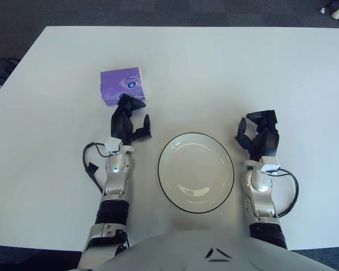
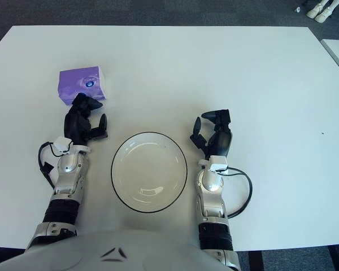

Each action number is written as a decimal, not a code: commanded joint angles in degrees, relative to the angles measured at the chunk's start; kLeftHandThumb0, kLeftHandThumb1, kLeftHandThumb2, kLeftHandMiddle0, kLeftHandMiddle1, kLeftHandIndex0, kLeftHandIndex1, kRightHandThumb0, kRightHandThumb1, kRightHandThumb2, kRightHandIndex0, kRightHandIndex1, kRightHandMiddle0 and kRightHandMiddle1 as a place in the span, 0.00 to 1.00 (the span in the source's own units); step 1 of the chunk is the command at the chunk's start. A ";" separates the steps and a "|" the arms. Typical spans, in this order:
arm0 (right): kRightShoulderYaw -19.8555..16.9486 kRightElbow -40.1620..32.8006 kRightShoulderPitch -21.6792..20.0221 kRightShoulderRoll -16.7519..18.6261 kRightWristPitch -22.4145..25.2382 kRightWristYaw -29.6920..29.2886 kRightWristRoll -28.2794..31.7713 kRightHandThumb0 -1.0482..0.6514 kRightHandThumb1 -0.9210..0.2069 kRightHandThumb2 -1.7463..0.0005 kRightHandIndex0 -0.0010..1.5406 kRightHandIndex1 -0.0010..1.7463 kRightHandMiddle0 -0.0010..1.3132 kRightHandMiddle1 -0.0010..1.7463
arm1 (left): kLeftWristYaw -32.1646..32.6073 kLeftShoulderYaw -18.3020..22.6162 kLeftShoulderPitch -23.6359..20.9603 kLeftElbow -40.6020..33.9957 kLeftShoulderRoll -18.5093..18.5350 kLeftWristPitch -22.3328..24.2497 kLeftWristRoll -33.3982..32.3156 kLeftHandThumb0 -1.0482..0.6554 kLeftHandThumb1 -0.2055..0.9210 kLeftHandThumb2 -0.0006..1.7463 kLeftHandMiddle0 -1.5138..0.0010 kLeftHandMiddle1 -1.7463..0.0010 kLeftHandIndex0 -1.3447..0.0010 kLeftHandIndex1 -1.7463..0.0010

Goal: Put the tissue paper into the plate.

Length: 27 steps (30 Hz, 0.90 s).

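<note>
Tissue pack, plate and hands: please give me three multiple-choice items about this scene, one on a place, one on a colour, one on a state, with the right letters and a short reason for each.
1. Where does the tissue pack lie relative to the plate?
A. Inside the plate
B. On the table, farther from the robot and to its left
C. On the table, to the right of the plate

2. What colour is the tissue pack?
A. Purple
B. Green
C. Red

3. What is the state of the left hand?
A. Closed around the tissue pack
B. Resting inside the plate
C. Open, just short of the tissue pack, holding nothing

Answers:
1. B: the pack sits on the white table beyond the left hand, and the plate holds nothing.
2. A: its wrapping is plainly purple.
3. C: the fingers are spread and hold nothing. The right hand is also open, to the right of the plate.
</note>
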 commanded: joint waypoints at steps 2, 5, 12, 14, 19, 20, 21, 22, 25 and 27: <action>0.26 5.25 4.54 0.81 1.56 0.19 -0.53 0.38 0.28 0.45 0.41 0.78 0.30 1.00 | -0.24 0.44 5.20 4.73 0.10 1.94 -0.78 0.61 0.37 0.80 0.53 0.09 0.62 0.00; 0.28 5.19 4.59 0.84 1.54 0.26 -0.44 0.38 0.28 0.45 0.40 0.78 0.30 1.00 | -0.34 0.40 5.23 4.66 0.14 2.03 -0.79 0.61 0.37 0.80 0.53 0.09 0.62 0.00; 0.26 5.14 4.63 0.78 1.53 0.43 -0.34 0.39 0.25 0.47 0.40 0.78 0.28 1.00 | -0.28 0.38 5.30 3.93 0.00 2.50 -0.88 0.61 0.37 0.80 0.53 0.09 0.62 0.00; 0.24 5.11 4.64 0.77 1.55 0.47 -0.35 0.39 0.25 0.47 0.40 0.78 0.28 1.00 | -0.23 0.33 5.39 3.53 -0.03 2.66 -0.84 0.61 0.37 0.80 0.53 0.09 0.62 0.00; 0.18 4.94 4.69 0.84 1.74 0.46 -0.51 0.38 0.27 0.45 0.40 0.78 0.29 1.00 | -0.07 0.03 5.64 1.79 0.03 3.53 -0.52 0.61 0.36 0.81 0.53 0.08 0.61 0.00; 0.20 4.86 4.72 0.86 1.79 0.46 -0.54 0.38 0.28 0.45 0.40 0.78 0.29 1.00 | -0.10 -0.32 6.32 -0.47 -0.10 4.47 -0.52 0.61 0.36 0.81 0.53 0.08 0.61 0.00; 0.22 4.80 4.73 0.88 1.82 0.45 -0.55 0.38 0.28 0.45 0.40 0.78 0.30 1.00 | -0.13 -0.59 6.84 -2.19 -0.21 5.20 -0.53 0.61 0.36 0.81 0.54 0.08 0.60 0.00; 0.23 4.75 4.75 0.89 1.85 0.44 -0.57 0.38 0.28 0.45 0.40 0.78 0.30 1.00 | -0.40 -1.20 8.36 -6.47 -0.28 6.87 -0.72 0.61 0.35 0.82 0.54 0.07 0.60 0.00; 0.27 4.72 4.78 0.93 1.88 0.41 -0.59 0.38 0.28 0.45 0.40 0.78 0.30 1.00 | -1.09 -2.06 10.68 -13.36 -0.13 9.89 -1.33 0.61 0.34 0.83 0.54 0.07 0.58 0.00; 0.29 4.71 4.79 0.97 1.87 0.43 -0.55 0.38 0.28 0.45 0.40 0.78 0.30 1.00 | -1.86 -2.13 10.93 -15.41 0.30 10.82 -2.07 0.61 0.32 0.84 0.54 0.07 0.57 0.00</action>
